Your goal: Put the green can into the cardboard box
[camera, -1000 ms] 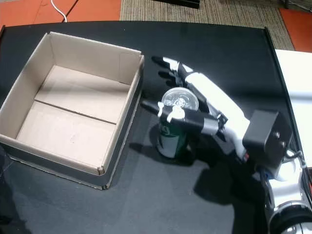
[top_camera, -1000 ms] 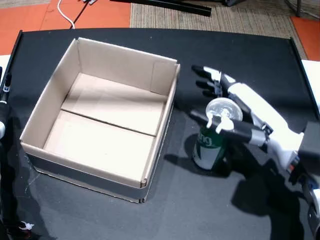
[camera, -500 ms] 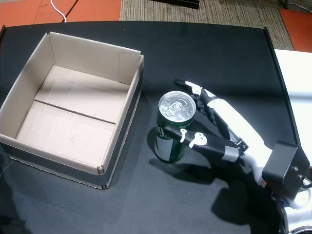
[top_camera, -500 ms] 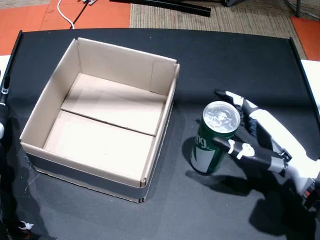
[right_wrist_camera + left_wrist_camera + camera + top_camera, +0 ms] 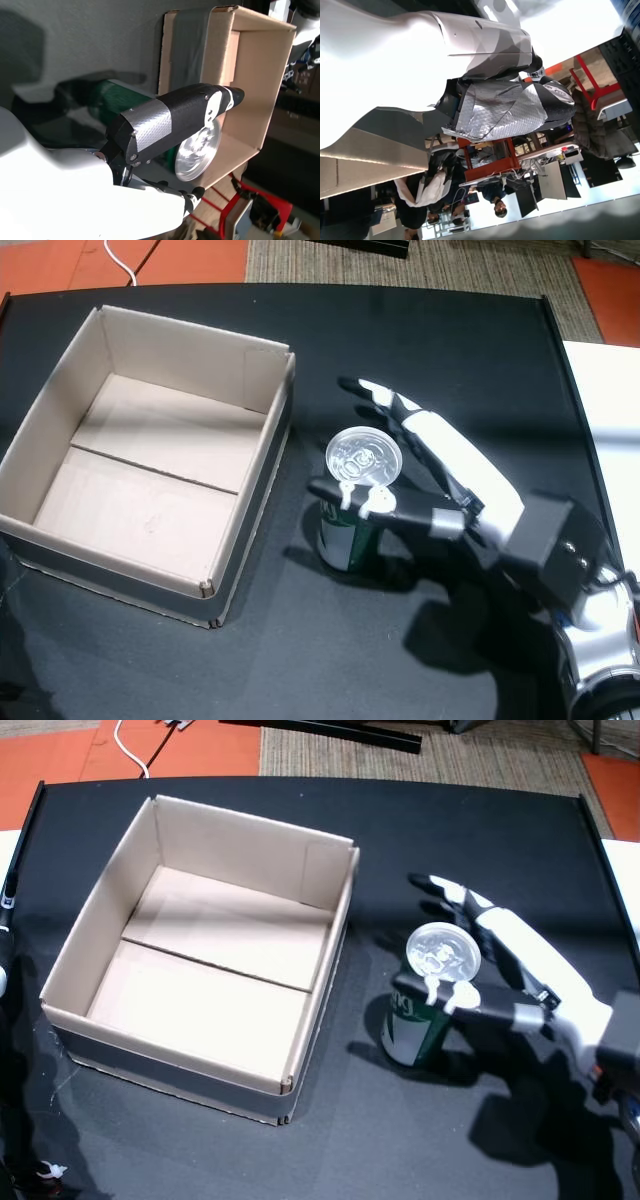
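The white-and-black right hand (image 5: 500,970) brackets the upright green metal can (image 5: 422,1010) — thumb in front, fingers extended behind, grip unclosed — ready for transfer into the open cardboard box (image 5: 95,910).

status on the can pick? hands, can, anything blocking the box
Right hand around green can, fingers behind, thumb in front, grip not confirmed. Can upright on table, beside cardboard box. Box empty, path clear. Left hand at left edge of view.

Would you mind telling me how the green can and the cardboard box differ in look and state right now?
The can is a green cylinder with a shiny silver top; the box is a plain tan, square, open tray. The can is closed on top, while the box is open and empty. The right hand is around the can with fingers apart; nothing touches the box. Both stand upright on the black table.
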Controlling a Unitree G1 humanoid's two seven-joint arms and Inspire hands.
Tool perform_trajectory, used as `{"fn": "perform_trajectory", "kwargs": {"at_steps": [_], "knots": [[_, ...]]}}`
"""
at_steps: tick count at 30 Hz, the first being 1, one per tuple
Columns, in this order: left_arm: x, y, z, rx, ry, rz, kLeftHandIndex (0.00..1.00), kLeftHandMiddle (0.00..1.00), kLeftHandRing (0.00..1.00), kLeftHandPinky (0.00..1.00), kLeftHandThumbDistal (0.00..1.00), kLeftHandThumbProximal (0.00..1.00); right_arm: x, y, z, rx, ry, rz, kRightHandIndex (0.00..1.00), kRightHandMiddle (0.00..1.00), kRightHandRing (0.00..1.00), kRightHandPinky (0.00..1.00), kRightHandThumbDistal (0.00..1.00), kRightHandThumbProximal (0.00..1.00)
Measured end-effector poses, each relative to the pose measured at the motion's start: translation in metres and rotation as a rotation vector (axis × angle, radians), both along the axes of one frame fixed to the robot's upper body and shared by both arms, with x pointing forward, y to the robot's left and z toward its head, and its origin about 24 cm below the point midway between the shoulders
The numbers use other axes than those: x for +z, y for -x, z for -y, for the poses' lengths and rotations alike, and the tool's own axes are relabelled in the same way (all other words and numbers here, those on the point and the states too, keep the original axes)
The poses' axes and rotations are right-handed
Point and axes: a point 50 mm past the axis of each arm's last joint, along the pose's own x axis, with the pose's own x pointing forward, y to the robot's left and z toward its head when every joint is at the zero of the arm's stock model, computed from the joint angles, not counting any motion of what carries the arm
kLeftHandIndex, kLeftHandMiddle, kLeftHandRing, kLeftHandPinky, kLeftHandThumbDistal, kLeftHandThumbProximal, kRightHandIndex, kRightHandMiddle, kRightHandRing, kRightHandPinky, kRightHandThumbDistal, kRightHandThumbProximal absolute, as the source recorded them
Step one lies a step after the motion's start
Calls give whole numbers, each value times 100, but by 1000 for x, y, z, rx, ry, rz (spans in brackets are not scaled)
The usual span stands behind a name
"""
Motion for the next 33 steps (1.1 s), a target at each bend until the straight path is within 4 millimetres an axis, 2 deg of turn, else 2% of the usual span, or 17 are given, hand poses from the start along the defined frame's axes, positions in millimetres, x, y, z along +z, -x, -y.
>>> {"fn": "perform_trajectory", "kwargs": {"at_steps": [4,14,16,18,20,21,22,23,24,25,28,33], "knots": [[0,0,-1,6,-5,2,37,38,51,77,0,92,0,-4,-6,12,2,-26,100,100,100,100,100,59],[0,0,-1,9,0,3,33,36,48,74,0,85,-3,-4,-20,123,14,-95,100,100,100,100,100,59],[0,0,-1,12,5,5,36,38,49,76,0,85,-3,-4,-20,126,13,-97,100,100,100,100,100,59],[0,1,-1,14,9,8,35,38,48,75,0,85,-2,-4,-20,124,14,-97,100,100,100,100,100,56],[0,1,-1,15,11,9,36,38,48,74,0,83,-3,-4,-19,121,16,-100,100,94,96,99,100,46],[0,1,-1,16,11,9,36,38,48,75,0,82,-3,-4,-19,120,16,-103,96,89,90,95,97,37],[0,1,-2,16,12,9,35,37,48,75,0,82,-3,-4,-19,118,17,-103,94,86,87,92,93,33],[0,1,-2,16,11,9,34,37,47,74,0,81,-2,-4,-18,114,18,-102,90,82,83,87,81,26],[0,1,-2,17,12,8,34,37,47,74,0,81,-2,-5,-18,103,14,-95,84,77,77,81,62,10],[0,1,-2,18,12,6,35,36,47,74,0,79,0,-6,-16,89,13,-88,77,72,73,76,51,0],[0,1,-2,23,15,-3,35,36,46,73,0,78,-1,-5,-14,74,15,-87,61,59,59,61,30,0],[1,1,-3,28,16,-5,36,37,48,74,0,78,0,-4,-13,52,76,-16,48,43,43,48,13,0]]}}
